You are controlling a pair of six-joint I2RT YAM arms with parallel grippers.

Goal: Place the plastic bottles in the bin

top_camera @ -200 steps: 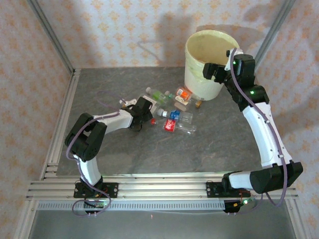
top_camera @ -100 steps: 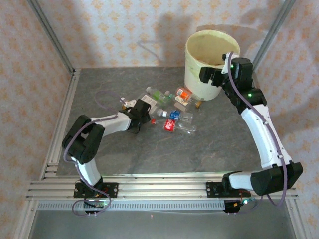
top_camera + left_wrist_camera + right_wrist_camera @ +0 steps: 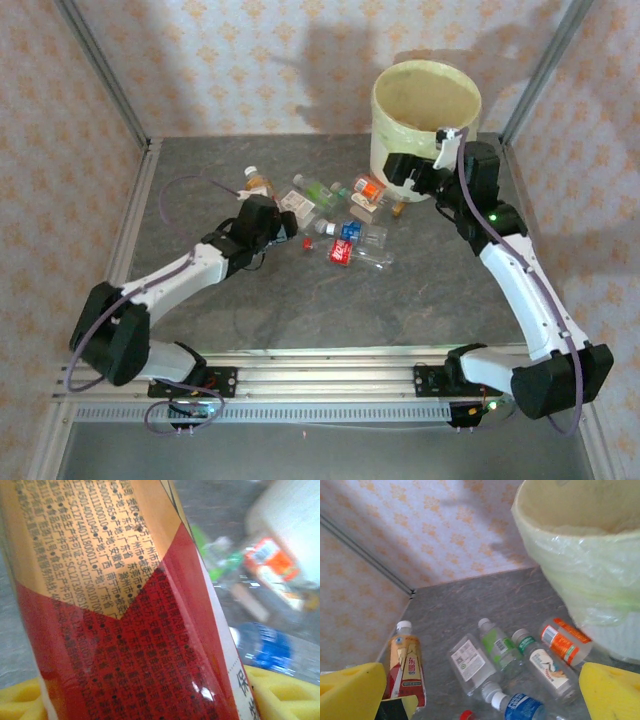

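Note:
An amber plastic bottle (image 3: 257,183) with a red and gold label and a white cap is held upright at the left of the pile, and my left gripper (image 3: 262,213) is shut on its lower part. Its label (image 3: 125,605) sits between the yellow pads (image 3: 280,695). The right wrist view has the same bottle (image 3: 406,666) at lower left. Several more bottles (image 3: 350,232) lie on the grey table: clear (image 3: 470,662), green (image 3: 497,642), orange (image 3: 565,640), blue (image 3: 520,707). The cream bin (image 3: 385,135) with its yellow-green bag (image 3: 580,575) stands at the back right. My right gripper (image 3: 408,170) hangs open in front of it.
Metal frame posts (image 3: 105,75) and patterned walls close in the table's back and sides. An aluminium rail (image 3: 320,375) runs along the near edge. Bare grey tabletop (image 3: 400,310) lies in front of the pile.
My left arm has stretched out and swung its elbow left, carrying the amber bottle up and tilting it upright. My right gripper has come down from the bin's rim to its front.

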